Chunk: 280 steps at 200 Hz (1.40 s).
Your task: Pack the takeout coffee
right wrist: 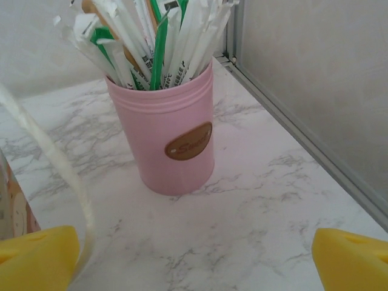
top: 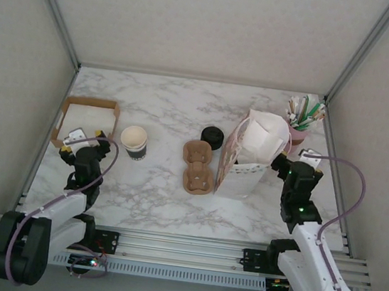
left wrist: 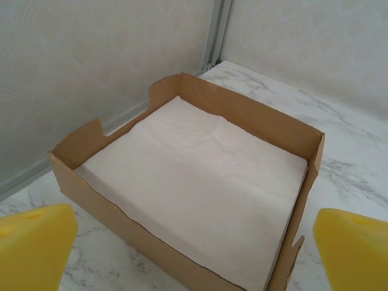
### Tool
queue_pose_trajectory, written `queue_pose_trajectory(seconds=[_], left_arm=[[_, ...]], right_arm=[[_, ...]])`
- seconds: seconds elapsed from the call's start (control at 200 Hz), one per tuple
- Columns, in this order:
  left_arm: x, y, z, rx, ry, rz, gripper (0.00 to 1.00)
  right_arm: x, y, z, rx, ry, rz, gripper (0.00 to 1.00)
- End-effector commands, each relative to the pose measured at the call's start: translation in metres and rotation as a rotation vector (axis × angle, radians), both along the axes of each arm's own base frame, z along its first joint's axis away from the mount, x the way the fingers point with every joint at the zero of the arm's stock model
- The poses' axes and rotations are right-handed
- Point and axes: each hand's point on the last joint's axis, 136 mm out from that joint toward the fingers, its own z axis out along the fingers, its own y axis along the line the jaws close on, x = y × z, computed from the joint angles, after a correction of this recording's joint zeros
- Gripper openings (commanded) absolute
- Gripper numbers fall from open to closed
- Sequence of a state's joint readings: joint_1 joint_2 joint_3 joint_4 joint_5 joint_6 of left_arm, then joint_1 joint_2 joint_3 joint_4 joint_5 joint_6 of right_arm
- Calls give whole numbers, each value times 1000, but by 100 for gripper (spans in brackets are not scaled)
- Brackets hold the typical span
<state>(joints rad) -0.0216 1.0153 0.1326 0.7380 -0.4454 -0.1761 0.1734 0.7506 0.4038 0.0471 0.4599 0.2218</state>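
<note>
A brown cardboard tray (top: 92, 102) lies at the table's (top: 152, 197) 9 o'clock side, lined with white napkins (left wrist: 194, 182). The left hand (top: 83, 144) is at the tray's 6 o'clock edge, its yellow fingers (left wrist: 33, 242) spread wide apart with nothing between them.

At the tray's 3 o'clock, just beside it, a lidless paper cup (top: 134, 141) stands upright, dark outside and cream inside. Near the table's middle lies a brown cardboard carrier (top: 199, 167). A black lid lies on the table at the carrier's 1 o'clock, close to it and well apart from both hands.

A white paper bag (top: 254, 157) stands open-topped at the carrier's 3 o'clock. The right hand (top: 287, 163) is at the bag's 3 o'clock, its fingers (right wrist: 36, 257) wide apart and empty, with the bag's pale handle (right wrist: 60, 170) looping past the left one. At that hand's 12 o'clock a pink holder (right wrist: 170, 133) stands upright, full of wrapped straws (right wrist: 151, 42).
</note>
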Motion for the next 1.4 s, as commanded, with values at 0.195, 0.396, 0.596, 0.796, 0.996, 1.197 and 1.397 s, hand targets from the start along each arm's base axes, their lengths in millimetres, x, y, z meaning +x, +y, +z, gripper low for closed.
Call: queue_pose_trajectory(seconds=[0.195,0.396,0.596,0.796,0.996,1.197,1.397], left_arm=[[19,-6,13,20,-87,-72,100],[24,-8,17,29,-111,-86,100],[28,-11,16,33,-107,-103,100],[26,-13,19,39,-122,-118,100],[29,-14,24,58,-157,-133,100],[40,-15,21,39,-199,-158,100],[63,-29,5,50,-116,-255,100]], right_arm=[[26,3,-19,-29,-95,14,99],[39,9,-34,-74,-75,53,99],[47,15,-40,-85,-68,85,99],[50,18,-39,-111,-78,110,99],[59,24,-55,-136,-71,144,99],[66,22,-67,-117,-78,161,99],[73,26,-78,-78,-53,225,99]])
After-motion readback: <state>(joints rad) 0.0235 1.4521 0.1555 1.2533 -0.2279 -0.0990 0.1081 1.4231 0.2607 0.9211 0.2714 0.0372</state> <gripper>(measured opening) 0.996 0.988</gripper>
